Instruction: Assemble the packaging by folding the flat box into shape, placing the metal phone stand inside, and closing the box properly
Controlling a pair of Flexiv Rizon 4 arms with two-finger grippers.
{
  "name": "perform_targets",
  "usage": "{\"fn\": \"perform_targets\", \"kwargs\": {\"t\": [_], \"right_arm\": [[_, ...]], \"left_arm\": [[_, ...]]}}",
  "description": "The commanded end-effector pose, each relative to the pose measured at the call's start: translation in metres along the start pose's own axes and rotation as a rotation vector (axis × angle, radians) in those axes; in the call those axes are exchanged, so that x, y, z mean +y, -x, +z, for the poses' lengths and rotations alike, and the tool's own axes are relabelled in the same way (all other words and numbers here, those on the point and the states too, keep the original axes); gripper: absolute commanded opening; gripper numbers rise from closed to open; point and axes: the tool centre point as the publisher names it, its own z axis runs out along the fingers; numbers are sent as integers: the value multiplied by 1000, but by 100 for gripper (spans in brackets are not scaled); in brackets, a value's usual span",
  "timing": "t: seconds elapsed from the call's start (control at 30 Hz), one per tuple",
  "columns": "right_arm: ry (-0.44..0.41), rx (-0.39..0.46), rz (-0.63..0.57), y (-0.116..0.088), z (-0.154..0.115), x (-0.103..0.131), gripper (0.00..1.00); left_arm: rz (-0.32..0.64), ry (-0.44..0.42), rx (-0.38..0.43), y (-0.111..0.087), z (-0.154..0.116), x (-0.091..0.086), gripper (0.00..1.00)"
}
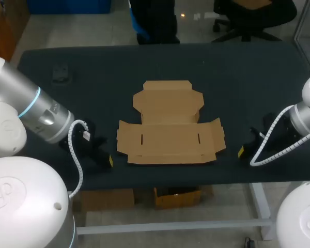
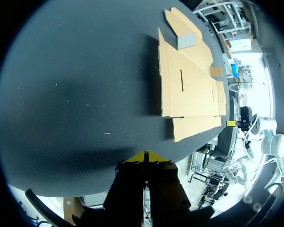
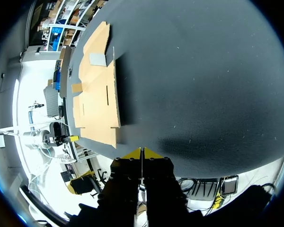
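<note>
A flat brown cardboard box blank (image 1: 170,126) lies unfolded in the middle of the dark table, its flaps spread out. From the left wrist the blank (image 2: 191,85) lies ahead of the fingers and off to one side; from the right wrist the blank (image 3: 98,94) lies likewise. My left gripper (image 1: 109,160) rests low near the table's front edge, left of the box, and is shut and empty (image 2: 146,156). My right gripper (image 1: 241,151) sits right of the box, also shut on nothing (image 3: 141,152). A small dark object (image 1: 61,72) lies at the back left; I cannot tell what it is.
The dark table top (image 1: 248,88) stretches wide around the box on every side. Each gripper stands a short way off the cardboard's side flaps. The front table edge (image 1: 196,178) runs just behind both grippers.
</note>
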Motion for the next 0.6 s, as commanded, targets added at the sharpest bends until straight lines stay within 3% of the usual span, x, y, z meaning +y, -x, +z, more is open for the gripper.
{"fn": "perform_targets", "kwargs": {"t": [0.03, 0.6], "right_arm": [[-6, 15, 1, 1, 8, 1, 0], [-50, 39, -2, -9, 37, 0, 0]], "left_arm": [[-1, 24, 12, 2, 9, -10, 0], [-7, 46, 39, 3, 20, -18, 0]]}}
